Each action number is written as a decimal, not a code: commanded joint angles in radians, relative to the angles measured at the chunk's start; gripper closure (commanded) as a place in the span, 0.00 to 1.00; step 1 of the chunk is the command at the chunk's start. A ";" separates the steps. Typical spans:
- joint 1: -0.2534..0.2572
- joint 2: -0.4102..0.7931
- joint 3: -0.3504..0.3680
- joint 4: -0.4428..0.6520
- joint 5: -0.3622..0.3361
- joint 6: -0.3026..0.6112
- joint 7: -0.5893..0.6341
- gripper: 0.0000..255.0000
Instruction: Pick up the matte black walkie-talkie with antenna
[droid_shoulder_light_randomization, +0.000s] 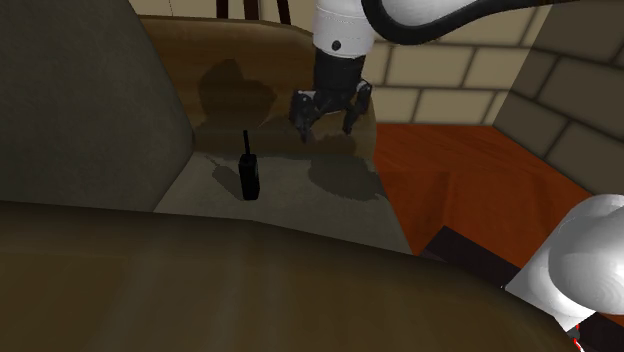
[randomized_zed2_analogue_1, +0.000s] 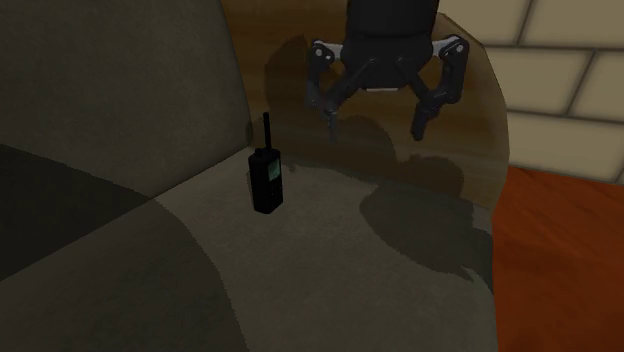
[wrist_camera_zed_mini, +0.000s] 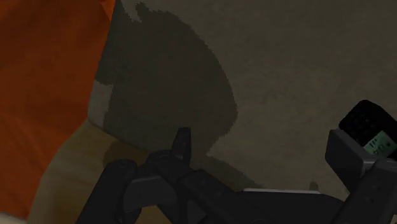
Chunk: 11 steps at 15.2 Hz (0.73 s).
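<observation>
On the sofa seat (droid_shoulder_light_randomization: 300, 195) stands the walkie-talkie (droid_shoulder_light_randomization: 249, 177), probably light and rigid; the spread-fingered gripper (droid_shoulder_light_randomization: 327, 132) nearby should clasp its body.

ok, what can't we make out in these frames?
- Wrist view: the upper part of the walkie-talkie, covered by a finger; its far side is cut off by the picture's edge.
- Shoulder view: the walkie-talkie's face, too dim and small to read its screen or buttons.
- Second exterior view: the arm above the open gripper, cut off by the top edge.
</observation>
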 joint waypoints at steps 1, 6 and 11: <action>-0.013 0.070 0.053 0.055 -0.021 0.009 0.102 0.00; -0.032 0.290 0.172 0.229 -0.139 0.009 0.355 0.00; 0.033 0.556 0.228 0.462 -0.321 -0.045 0.608 0.00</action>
